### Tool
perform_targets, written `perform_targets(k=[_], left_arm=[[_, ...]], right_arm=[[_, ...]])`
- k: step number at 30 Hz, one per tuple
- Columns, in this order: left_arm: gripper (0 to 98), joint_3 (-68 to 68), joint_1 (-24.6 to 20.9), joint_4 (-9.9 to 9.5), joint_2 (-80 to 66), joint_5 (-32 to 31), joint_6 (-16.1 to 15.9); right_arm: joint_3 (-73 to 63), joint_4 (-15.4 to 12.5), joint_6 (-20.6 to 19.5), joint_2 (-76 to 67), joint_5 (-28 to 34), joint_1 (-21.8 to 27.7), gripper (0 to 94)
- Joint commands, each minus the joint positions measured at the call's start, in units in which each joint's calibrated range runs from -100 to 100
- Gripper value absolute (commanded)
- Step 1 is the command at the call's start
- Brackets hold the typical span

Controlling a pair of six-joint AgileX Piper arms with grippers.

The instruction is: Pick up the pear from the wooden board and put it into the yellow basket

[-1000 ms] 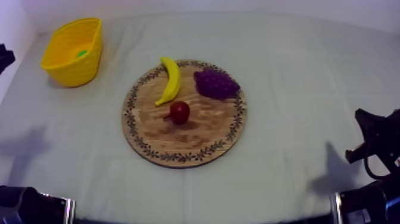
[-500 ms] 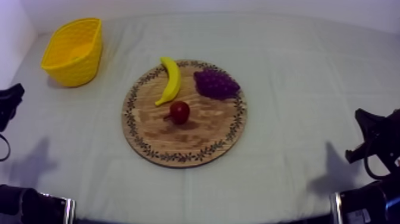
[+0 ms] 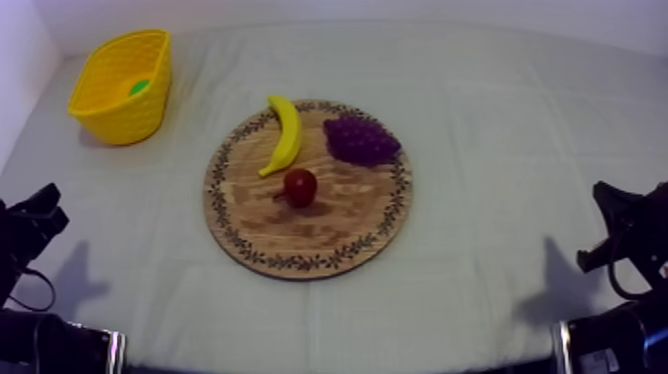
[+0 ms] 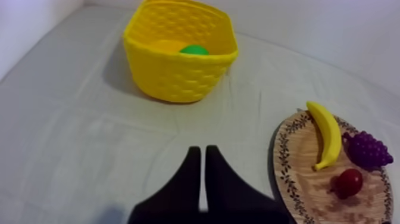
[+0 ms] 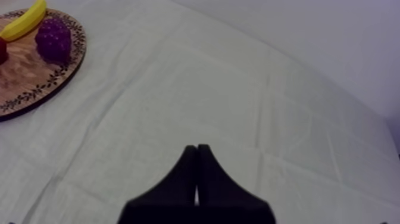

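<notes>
The left end effector (image 4: 199, 150) is pressed together on nothing, well above the worktop (image 4: 77, 137) in front of the yellow basket (image 4: 178, 80). The right end effector (image 5: 195, 148) is likewise pressed together, off to the side of the wooden board (image 3: 298, 234). The pear (image 4: 194, 50) lies inside the basket. On the board rest a banana (image 3: 283, 134), a bunch of grapes (image 3: 362, 139) and a small red fruit (image 3: 300, 186).

Creased grey-white tablecloth (image 3: 497, 109); plain white wall (image 3: 398, 8) behind.
</notes>
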Motion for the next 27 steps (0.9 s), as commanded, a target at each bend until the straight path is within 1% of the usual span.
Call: perform_targets(k=[1, 5, 8, 10, 11, 15, 17, 20, 22, 24, 25, 27], left_arm=[[0.1, 1.40, 0.41, -0.09, -1.93, 0.04, -0.09], [0.1, 3.44, 1.18, -0.75, -4.29, 0.19, -0.19], [0.1, 3.89, 1.31, -1.98, -4.87, 0.60, 1.29], [0.1, 4.00, 1.38, -2.47, -5.34, 0.89, 2.00], [0.1, 4.04, 1.51, -2.63, -5.68, 0.98, 1.71], [0.1, 4.35, 1.84, -3.05, -6.42, 1.09, -2.18], [0.1, 4.49, 1.89, -3.13, -6.54, 1.03, -2.10], [0.1, 4.96, 1.92, -3.13, -6.61, -0.13, 0.33], [0.1, 5.57, 1.93, -3.52, -6.63, -1.93, 2.83], [0.1, 6.51, 1.94, -5.63, -6.64, -4.14, 6.35], [0.1, 6.90, 1.87, -6.56, -6.64, -5.09, 7.39], [0.1, 7.36, 1.72, -7.64, -6.65, -6.22, 7.75]], right_arm=[[-0.02, 0.01, -0.01, -0.03, 0.02, 0.00, 0.2], [-0.02, 0.01, -0.01, -0.03, 0.02, 0.00, 0.2], [-0.02, 0.01, 0.01, -0.03, 0.02, 0.00, 0.2], [-0.02, 0.01, 0.00, -0.03, 0.02, 0.00, 0.2], [-0.02, 0.01, 0.00, -0.03, 0.02, 0.00, 0.2], [-0.02, 0.01, 0.00, -0.03, 0.02, 0.00, 0.2], [-0.02, 0.01, 0.00, -0.03, 0.02, 0.00, 0.2], [-0.02, 0.01, 0.00, -0.03, 0.02, 0.00, 0.2], [-0.02, 0.01, 0.00, -0.03, 0.02, 0.00, 0.2], [-0.02, 0.01, -0.01, -0.03, 0.02, 0.00, 0.2], [-0.02, 0.01, -0.01, -0.03, 0.02, 0.00, 0.2], [-0.02, 0.01, -0.02, -0.03, 0.02, 0.00, 0.2]])
